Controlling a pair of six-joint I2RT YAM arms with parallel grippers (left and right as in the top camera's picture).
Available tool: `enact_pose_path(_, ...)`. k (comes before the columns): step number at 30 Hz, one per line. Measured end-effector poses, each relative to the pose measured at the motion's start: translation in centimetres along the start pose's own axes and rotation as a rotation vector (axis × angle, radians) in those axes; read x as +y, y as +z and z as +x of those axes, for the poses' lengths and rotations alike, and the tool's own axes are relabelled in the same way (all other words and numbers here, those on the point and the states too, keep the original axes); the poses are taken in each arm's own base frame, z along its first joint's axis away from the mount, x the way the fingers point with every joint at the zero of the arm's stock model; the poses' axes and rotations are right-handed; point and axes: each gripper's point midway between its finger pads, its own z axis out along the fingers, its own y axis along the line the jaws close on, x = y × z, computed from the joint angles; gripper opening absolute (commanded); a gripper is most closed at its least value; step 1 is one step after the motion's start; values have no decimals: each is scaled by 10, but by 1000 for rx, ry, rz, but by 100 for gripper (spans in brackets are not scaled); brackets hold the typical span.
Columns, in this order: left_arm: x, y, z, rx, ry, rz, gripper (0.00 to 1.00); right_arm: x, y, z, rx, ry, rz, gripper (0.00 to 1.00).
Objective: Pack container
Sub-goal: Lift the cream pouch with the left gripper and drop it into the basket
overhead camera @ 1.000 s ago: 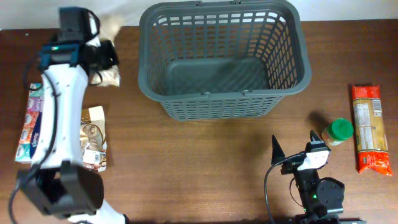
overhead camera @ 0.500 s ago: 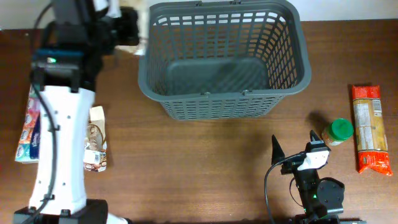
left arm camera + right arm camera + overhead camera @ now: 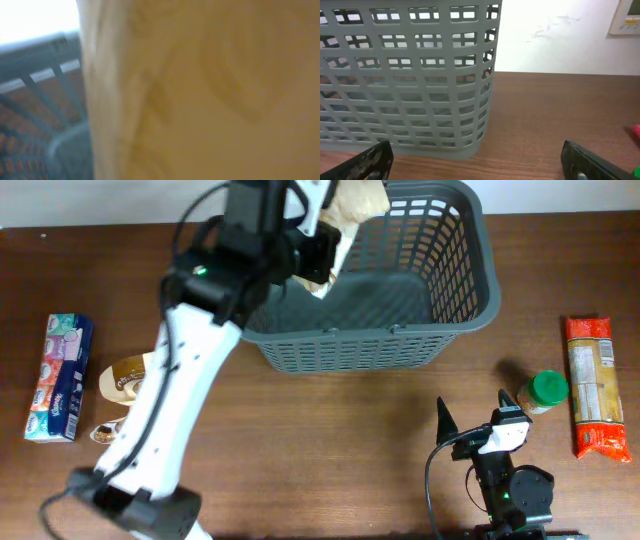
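Container (image 3: 350, 350) on bench (image 3: 300, 440), straight below left hand (image 3: 322, 252), long axis crossing in front of it side to side. Left hand clamped on tan bag (image 3: 358, 205) (soft, crinkled; blurred in wrist view (image 3: 200, 90)), held above the open top. Rigid dark grey plastic, lattice walls, solid floor, rounded corners. Right hand (image 3: 472, 408) spread wide, empty, well apart; left arm far nearer.

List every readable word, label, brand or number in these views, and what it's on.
No text is legible in any view.
tissue pack: print too small to read.
brown pouch: logo too small to read.
pasta packet: label too small to read.
green-lidded jar: label too small to read.
tan bag: blurred in both views.
wall panel: too small to read.
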Motion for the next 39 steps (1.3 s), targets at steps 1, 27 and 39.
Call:
enact_pose_path(1, 3, 11, 9, 37, -8, -12, 2, 0, 0, 0, 0, 0, 0, 99)
enact_pose_path(27, 68, 118, 134, 444, -243, -248, 85, 0, 0, 0, 0, 1, 0, 99)
enact_pose_path(39, 63, 107, 108, 397, -232, -238, 87, 0, 0, 0, 0, 0, 0, 99)
